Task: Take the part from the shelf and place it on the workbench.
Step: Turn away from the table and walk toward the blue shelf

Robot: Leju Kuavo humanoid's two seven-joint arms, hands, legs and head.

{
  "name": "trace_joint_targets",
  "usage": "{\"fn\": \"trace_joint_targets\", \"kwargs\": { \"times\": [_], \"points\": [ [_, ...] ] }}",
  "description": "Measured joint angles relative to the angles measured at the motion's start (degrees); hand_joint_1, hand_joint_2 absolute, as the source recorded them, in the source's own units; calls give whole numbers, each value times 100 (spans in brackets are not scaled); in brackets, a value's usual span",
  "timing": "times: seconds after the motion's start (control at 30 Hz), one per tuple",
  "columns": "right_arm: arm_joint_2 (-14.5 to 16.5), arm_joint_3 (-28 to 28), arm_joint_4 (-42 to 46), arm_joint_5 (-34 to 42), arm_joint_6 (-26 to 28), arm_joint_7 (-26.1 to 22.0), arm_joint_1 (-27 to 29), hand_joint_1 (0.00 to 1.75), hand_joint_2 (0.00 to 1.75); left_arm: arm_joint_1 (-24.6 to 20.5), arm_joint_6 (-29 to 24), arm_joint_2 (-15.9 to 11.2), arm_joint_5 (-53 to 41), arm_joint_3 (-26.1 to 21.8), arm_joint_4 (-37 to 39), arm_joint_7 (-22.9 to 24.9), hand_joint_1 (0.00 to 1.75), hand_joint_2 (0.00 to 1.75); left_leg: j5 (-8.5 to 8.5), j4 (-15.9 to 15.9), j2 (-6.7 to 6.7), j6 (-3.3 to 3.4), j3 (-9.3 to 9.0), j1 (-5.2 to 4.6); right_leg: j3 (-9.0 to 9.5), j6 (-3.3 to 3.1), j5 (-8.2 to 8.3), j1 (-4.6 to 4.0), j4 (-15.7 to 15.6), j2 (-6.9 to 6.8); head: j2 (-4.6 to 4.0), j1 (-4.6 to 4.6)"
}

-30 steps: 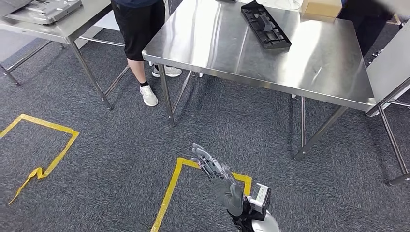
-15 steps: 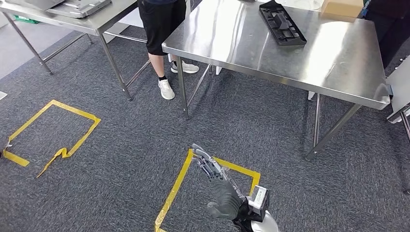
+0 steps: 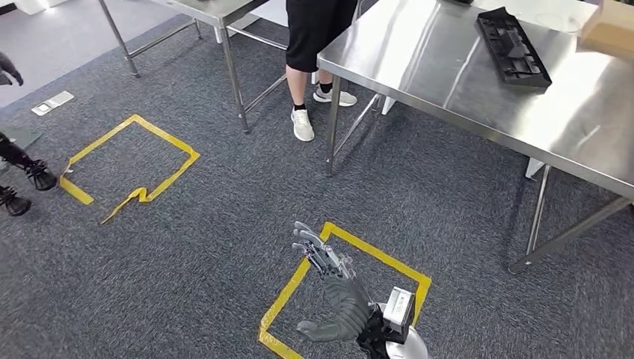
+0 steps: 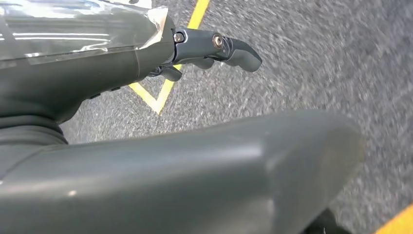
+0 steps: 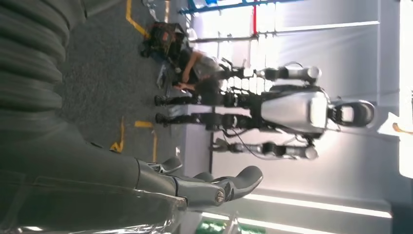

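Observation:
A long black moulded part (image 3: 514, 48) lies flat on the steel workbench (image 3: 448, 82) at the upper right of the head view. My right hand (image 3: 336, 292) hangs low in front of me over the carpet, well short of the bench, fingers stretched forward and thumb out to the side, holding nothing. In the right wrist view the same hand (image 5: 97, 185) has its fingers (image 5: 219, 187) extended and bare. My left hand (image 4: 146, 58) points down at the carpet, its fingers (image 4: 229, 46) apart and nothing in it.
A person in black shorts and white shoes (image 3: 303, 126) stands between the workbench and a second steel table (image 3: 217, 7). Yellow tape squares (image 3: 374, 253) (image 3: 164, 134) mark the carpet. Another robot (image 5: 287, 107) stands to my left, its feet (image 3: 15, 179) at the frame edge. A cardboard box (image 3: 609, 26) sits on the bench.
The whole picture has slid to the right, so the camera has turned left. My right hand stays in the same spot in frame, with its thumb now swung further out.

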State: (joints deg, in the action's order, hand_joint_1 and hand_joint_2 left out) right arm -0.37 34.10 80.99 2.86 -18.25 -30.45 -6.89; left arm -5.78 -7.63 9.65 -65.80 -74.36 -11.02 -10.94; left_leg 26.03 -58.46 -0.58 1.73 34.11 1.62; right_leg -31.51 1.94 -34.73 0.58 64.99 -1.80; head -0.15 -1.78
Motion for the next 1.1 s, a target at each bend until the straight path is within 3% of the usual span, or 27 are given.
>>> {"fn": "trace_joint_targets", "kwargs": {
  "times": [0.07,0.1,0.13,0.2,0.27,0.3,0.37,0.43,0.47,0.53,0.6,0.63,0.67,0.73,0.8,0.9,0.97,1.03,1.1],
  "points": [
    [-14,1,-3,-1,-13,2,8,0,175,1,1,0,14,0,0,-9,0,0,-45,-1,137,41,68,-29,-384,-33,-275,-2,785,135,0,-15],
    [-19,1,-5,-2,-23,4,8,0,175,6,-2,1,24,0,0,-15,0,0,-65,-2,210,49,90,-44,-462,-21,-290,-3,934,152,0,-21],
    [-21,2,-8,-4,-37,5,6,0,175,12,-6,3,33,0,0,-20,0,0,-84,-3,284,49,102,-55,-417,5,-204,-5,826,166,0,-22],
    [-20,2,-10,-7,-67,6,-6,0,175,15,-19,9,42,0,0,-27,0,0,-122,-2,432,32,112,-61,-49,37,144,-22,45,295,0,-24],
    [-22,2,-16,-7,-91,3,-26,0,175,11,-31,25,46,-1,1,-28,0,0,-163,-7,558,-14,139,-70,249,-7,399,-62,-647,475,0,-25],
    [-23,2,-23,-5,-97,1,-34,0,175,13,-36,33,48,-1,1,-29,0,0,-187,-4,605,-48,160,-68,295,-41,447,-84,-785,522,0,-26],
    [-20,2,-41,-2,-101,-12,-39,0,175,32,-36,46,48,-1,2,-37,0,0,-237,21,684,-125,191,-67,295,-103,494,-90,-827,443,0,-36],
    [-4,2,-52,-2,-101,-31,-38,0,175,52,-29,48,47,0,2,-54,0,0,-157,-78,525,-165,258,-74,331,-165,571,-38,-892,330,0,-16],
    [2,2,-55,-4,-101,-42,-33,0,175,54,-25,47,46,0,2,-65,0,0,-15,-275,381,-181,350,-79,345,-197,607,-9,-925,263,0,4],
    [1,1,-66,-12,-101,-52,-13,0,175,53,-16,44,41,0,2,-93,0,0,391,-976,159,-232,670,-73,322,-234,631,-7,-933,120,0,37],
    [-8,1,-78,-22,-98,-52,12,0,175,60,-10,42,27,0,2,-118,0,0,587,-1522,118,-299,904,-40,293,-233,636,-3,-929,-41,0,49],
    [-9,1,-80,-28,-95,-53,23,0,175,66,-7,40,18,1,2,-128,0,0,533,-1508,93,-333,871,-12,286,-228,636,7,-924,-116,0,54],
    [-9,2,-82,-34,-91,-54,30,0,175,70,-3,35,8,2,2,-137,0,0,387,-1256,39,-369,711,22,284,-212,627,24,-910,-184,0,56],
    [-12,1,-81,-44,-83,-55,36,0,175,67,9,35,-5,11,8,-156,0,0,89,-502,-207,-441,261,86,264,-133,575,14,-844,-300,0,83],
    [-19,-1,-80,-58,-75,-58,36,0,175,57,26,45,-10,26,18,-172,0,0,-6,-117,-339,-386,52,91,243,-44,518,-38,-791,-386,0,76],
    [-13,4,-80,-80,-61,-63,36,0,175,55,45,41,-16,41,23,-180,0,0,-17,-102,-172,-188,96,29,281,20,493,-30,-789,-469,0,19],
    [-9,4,-80,-87,-52,-66,37,0,175,56,45,33,-17,44,22,-180,0,0,-58,-85,-50,-87,122,14,169,18,313,20,-523,-242,0,3],
    [-16,3,-80,-90,-49,-68,52,0,175,52,41,17,-16,45,22,-180,0,0,-91,-80,81,-20,164,3,-187,-35,-56,27,236,65,0,-21],
    [-26,3,-80,-93,-41,-66,79,0,175,52,31,9,-14,45,22,-179,0,0,-116,-81,233,21,206,-26,-537,-52,-301,11,946,153,0,-26]
  ]
}}
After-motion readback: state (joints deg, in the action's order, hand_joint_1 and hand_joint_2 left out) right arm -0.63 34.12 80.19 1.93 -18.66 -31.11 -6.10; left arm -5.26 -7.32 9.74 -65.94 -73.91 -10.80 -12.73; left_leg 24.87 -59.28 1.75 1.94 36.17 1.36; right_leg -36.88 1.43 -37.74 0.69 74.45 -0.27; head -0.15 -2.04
